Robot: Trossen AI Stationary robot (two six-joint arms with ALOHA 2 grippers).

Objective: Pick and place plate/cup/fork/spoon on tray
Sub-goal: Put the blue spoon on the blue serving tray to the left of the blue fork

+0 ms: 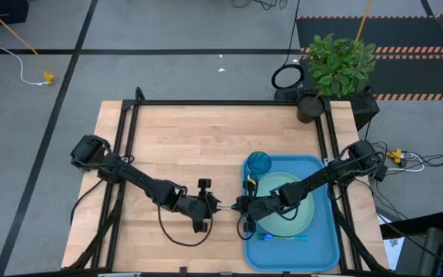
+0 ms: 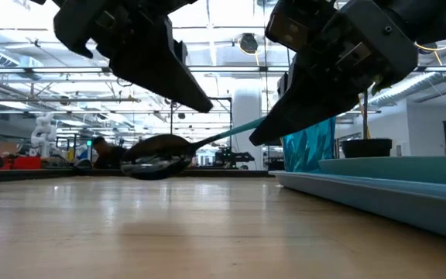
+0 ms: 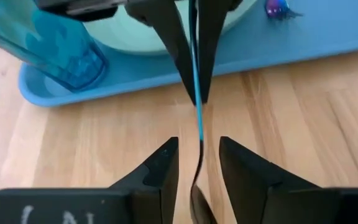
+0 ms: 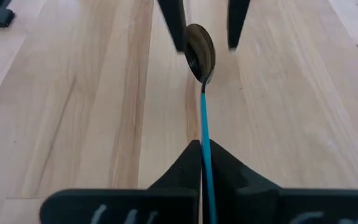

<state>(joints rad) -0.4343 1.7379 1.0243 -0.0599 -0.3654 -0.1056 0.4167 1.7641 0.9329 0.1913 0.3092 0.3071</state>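
The right gripper (image 4: 202, 158) has its fingers pressed together on the light blue handle of the spoon (image 4: 200, 53) — the handle runs straight out from between the fingertips and the dark oval bowl hangs clear of the wood. In the low view the spoon (image 2: 161, 155) is held off the table (image 2: 207, 225), bowl lower than handle, between the two grippers. The left gripper (image 3: 197, 163) faces it from the other side with its fingers parted; they stand on either side of the spoon (image 3: 198, 112) with a gap showing to each, so it has hold of nothing. From above, the two grippers meet tip to tip just off the tray's near-left edge, the left gripper (image 1: 215, 205) over bare wood and the right gripper (image 1: 241, 206) reaching across from over the tray (image 1: 325, 238).

On the tray, the plate (image 1: 291, 215) lies flat in the middle, partly under the right arm. The cup (image 1: 258, 163) stands upright in the tray's far-left corner, just beside the plate. The fork (image 1: 283, 238) lies on the tray along the plate's near edge.

On the table's far-right corner stands a potted plant (image 1: 337, 65).
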